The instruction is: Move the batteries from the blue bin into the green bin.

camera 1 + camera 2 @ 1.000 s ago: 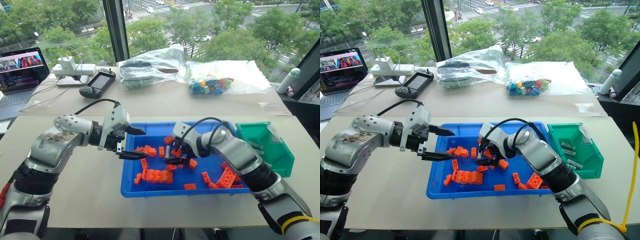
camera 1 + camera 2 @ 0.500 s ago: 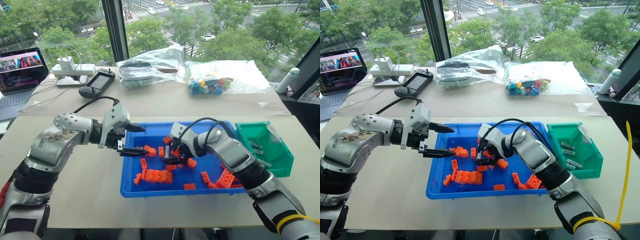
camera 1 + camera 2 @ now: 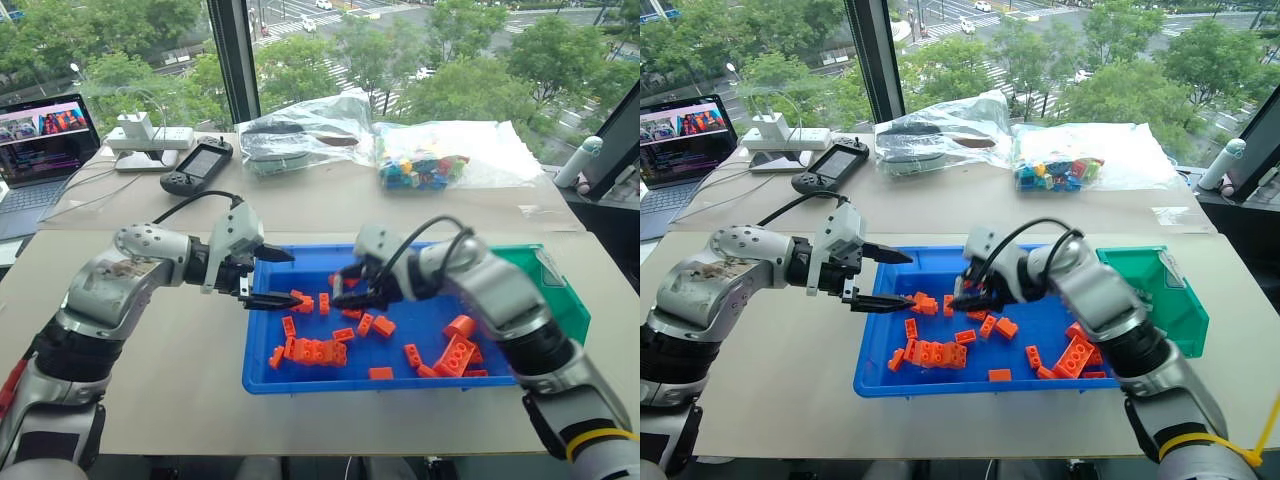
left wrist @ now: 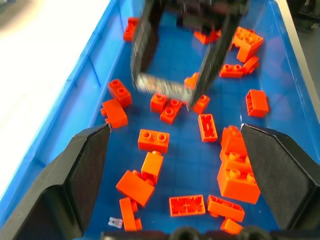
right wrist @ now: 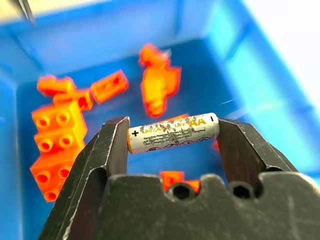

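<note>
One battery, AA, spans end to end between the jaws of my right tool, raised above the blue bin; I judge that lengthwise pinch insecure, so a quick swing could drop it among the orange bricks. Left tool hangs wide open, empty, over the bin's left side, near the right tool's path. Green bin sits beyond the blue bin's right end on the bench.

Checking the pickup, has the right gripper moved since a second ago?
Yes. The right gripper, clamping a battery, rose off the blue bin floor.
</note>
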